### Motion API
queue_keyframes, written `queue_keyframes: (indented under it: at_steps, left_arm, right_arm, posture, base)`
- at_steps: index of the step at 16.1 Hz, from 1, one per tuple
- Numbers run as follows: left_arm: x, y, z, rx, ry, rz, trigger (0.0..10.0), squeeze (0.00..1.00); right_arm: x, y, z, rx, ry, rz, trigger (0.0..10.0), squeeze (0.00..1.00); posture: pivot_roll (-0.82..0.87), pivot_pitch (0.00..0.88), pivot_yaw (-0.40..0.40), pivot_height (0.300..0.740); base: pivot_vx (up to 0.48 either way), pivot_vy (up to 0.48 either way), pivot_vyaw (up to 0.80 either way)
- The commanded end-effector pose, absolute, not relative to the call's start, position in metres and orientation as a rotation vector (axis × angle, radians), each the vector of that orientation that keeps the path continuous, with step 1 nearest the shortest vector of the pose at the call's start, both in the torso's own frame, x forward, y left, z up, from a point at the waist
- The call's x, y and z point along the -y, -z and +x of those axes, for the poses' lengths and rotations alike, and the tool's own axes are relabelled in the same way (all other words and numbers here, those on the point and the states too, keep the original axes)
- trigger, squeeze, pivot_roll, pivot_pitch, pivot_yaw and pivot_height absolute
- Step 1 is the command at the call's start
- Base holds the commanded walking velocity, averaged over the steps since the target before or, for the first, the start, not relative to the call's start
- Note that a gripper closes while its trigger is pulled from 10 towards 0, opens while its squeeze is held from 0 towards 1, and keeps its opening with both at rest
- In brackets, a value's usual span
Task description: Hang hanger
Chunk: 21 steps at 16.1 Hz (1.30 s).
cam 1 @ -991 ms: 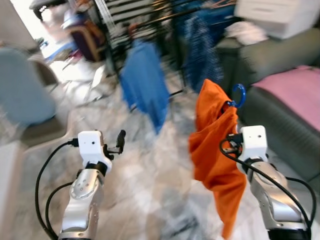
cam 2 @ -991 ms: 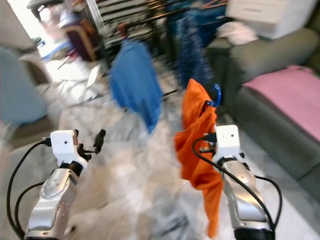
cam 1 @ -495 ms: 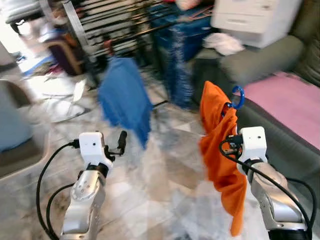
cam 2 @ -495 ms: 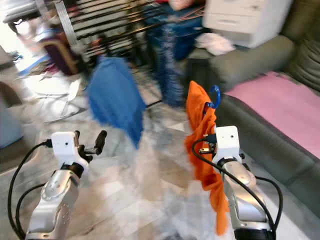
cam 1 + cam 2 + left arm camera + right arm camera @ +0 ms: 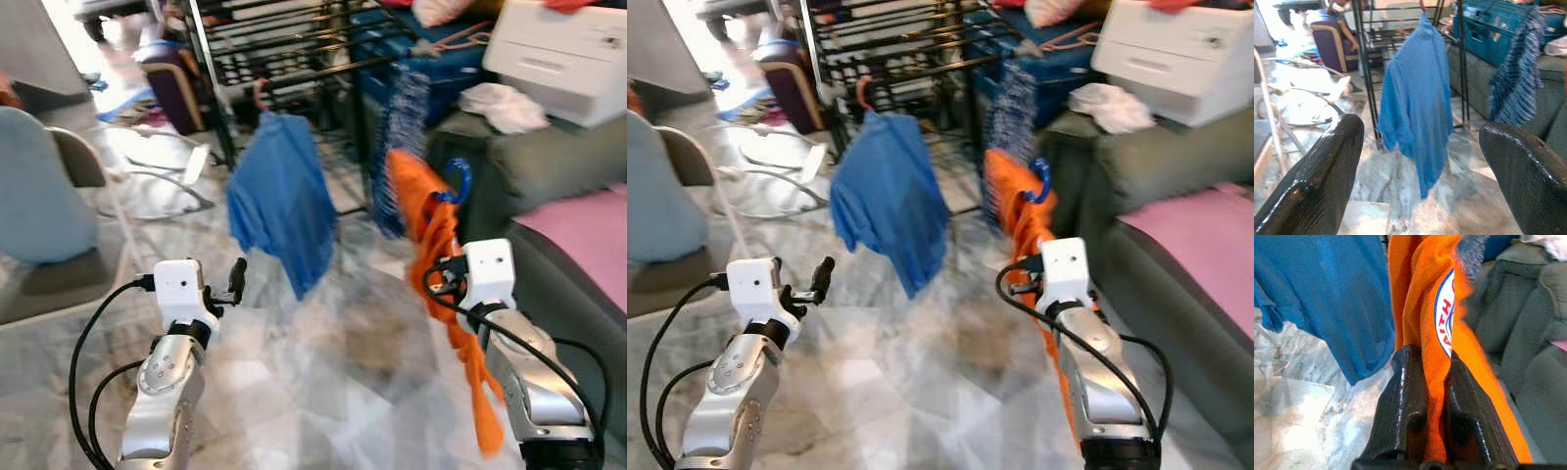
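Right pincer (image 5: 1434, 382) clenched on orange shirt (image 5: 431, 211), blue hanger (image 5: 460, 181) hook apparently above, left pincer (image 5: 235, 277) released, empty.

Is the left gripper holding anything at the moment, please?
No, the left gripper has its two black fingers spread wide apart with nothing between them, while the blue shirt hangs beyond.

You have two end effectors in view, the left end effector (image 5: 236, 277) and the right end effector (image 5: 1426, 382). You see one orange shirt (image 5: 431, 230) on one blue hanger (image 5: 458, 179), one blue shirt (image 5: 281, 203), one striped blue garment (image 5: 402, 137), one drying rack (image 5: 284, 49) and one white printer (image 5: 563, 54).
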<state>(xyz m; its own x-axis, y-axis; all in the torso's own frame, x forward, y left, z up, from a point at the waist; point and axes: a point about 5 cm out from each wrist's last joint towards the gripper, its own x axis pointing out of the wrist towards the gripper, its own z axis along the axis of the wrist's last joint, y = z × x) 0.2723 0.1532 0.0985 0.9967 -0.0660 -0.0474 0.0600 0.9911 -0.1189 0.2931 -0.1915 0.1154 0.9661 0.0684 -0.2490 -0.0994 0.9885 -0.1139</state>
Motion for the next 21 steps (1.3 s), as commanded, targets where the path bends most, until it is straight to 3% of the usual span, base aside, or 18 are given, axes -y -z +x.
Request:
queue_keyframes:
  at_steps: [1, 6, 21]
  left_arm:
    - [-0.15, -0.099, 0.273, -0.056, 0.063, -0.117, 10.0, 0.0]
    - [-0.155, -0.091, 0.272, -0.092, 0.007, -0.073, 10.0, 0.0]
    - [-0.178, -0.087, 0.25, -0.094, -0.126, -0.044, 10.0, 0.0]
  right_arm:
    - [0.195, -0.122, 0.294, -0.215, -0.078, -0.131, 10.0, 0.0]
    - [0.192, -0.118, 0.296, -0.22, -0.088, -0.118, 10.0, 0.0]
    - [0.191, -0.107, 0.306, -0.225, -0.012, -0.112, 10.0, 0.0]
  posture:
    - [-0.16, 0.036, 0.1, 0.74]
    - [-0.16, 0.0, 0.095, 0.74]
    - [-0.1, 0.0, 0.048, 0.74]
  base:
    - [0.334, 0.0, 0.65]
    - [0.127, 0.0, 0.54]
    - [0.0, 0.0, 0.0]
